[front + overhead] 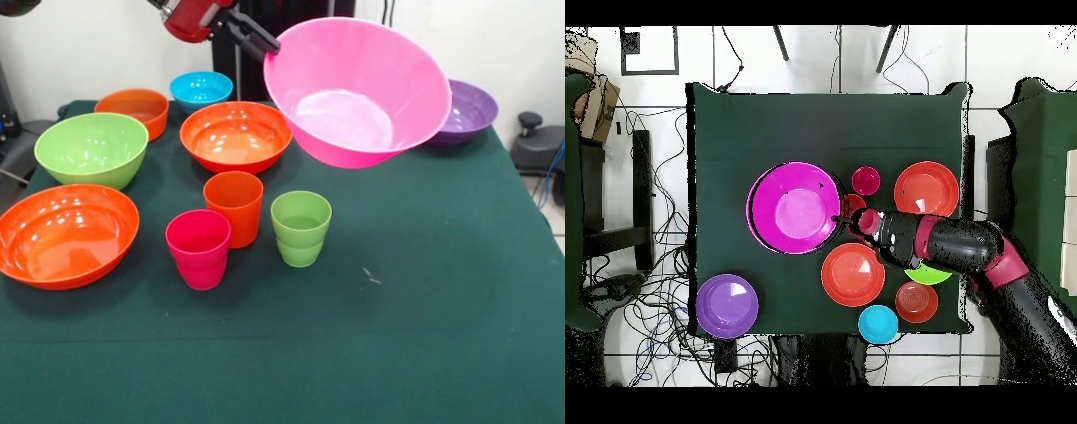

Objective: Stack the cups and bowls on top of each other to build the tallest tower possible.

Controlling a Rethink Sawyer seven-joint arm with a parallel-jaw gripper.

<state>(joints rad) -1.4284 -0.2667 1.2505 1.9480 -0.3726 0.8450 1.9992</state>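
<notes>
My gripper (267, 41) is shut on the rim of the large pink bowl (353, 88) and holds it tilted in the air above the table, near the purple bowl (470, 110). In the overhead view the gripper (842, 218) grips the pink bowl (797, 208) at its right rim. The orange cup (234, 208), magenta cup (199, 249) and light green cup (301, 228) stand upright close together at mid table. Two wide orange bowls (236, 135) (66, 234), the green bowl (91, 148), small orange bowl (132, 110) and small blue bowl (201, 88) rest separately on the table.
The dark green tablecloth (424, 336) covers the table. In the overhead view the arm (965, 245) hides part of the green bowl (927, 276). Cables and chairs surround the table.
</notes>
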